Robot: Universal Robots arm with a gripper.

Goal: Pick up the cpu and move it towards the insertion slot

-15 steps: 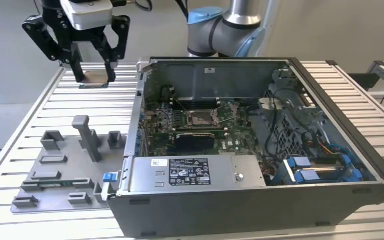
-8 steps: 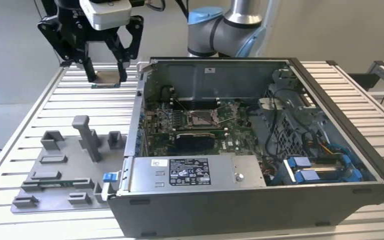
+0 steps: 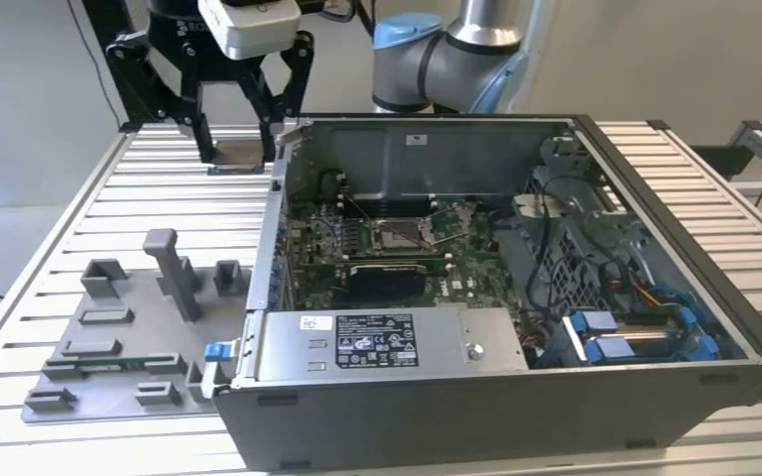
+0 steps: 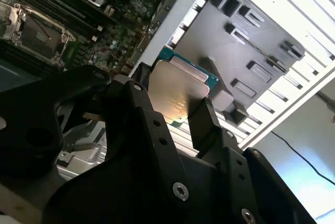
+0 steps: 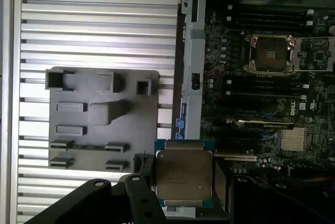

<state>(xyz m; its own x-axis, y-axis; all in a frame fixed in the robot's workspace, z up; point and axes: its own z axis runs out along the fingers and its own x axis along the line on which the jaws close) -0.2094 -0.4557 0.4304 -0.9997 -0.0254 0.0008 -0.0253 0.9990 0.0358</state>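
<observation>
- On the exterior view's left I see the grey tray (image 3: 116,342) lying on the slatted worktop (image 3: 51,228), with bare slats all round it and a green circuit-board strip in its pockets.
- My hand (image 3: 239,149) hangs above the worktop, just outside the case's (image 3: 487,397) left wall, well clear of the tray.
- Its fingers (image 4: 201,124) are clamped on the cpu (image 5: 183,174), gripping two opposite edges; the pale face is flat and level in both wrist views.
- The case lies open-topped, its left wall standing between my hand and the board (image 3: 467,243).
- Inside, the slot (image 3: 397,234) sits mid-board, metal frame around a dark centre, holding no chip, well apart from the cpu.
</observation>
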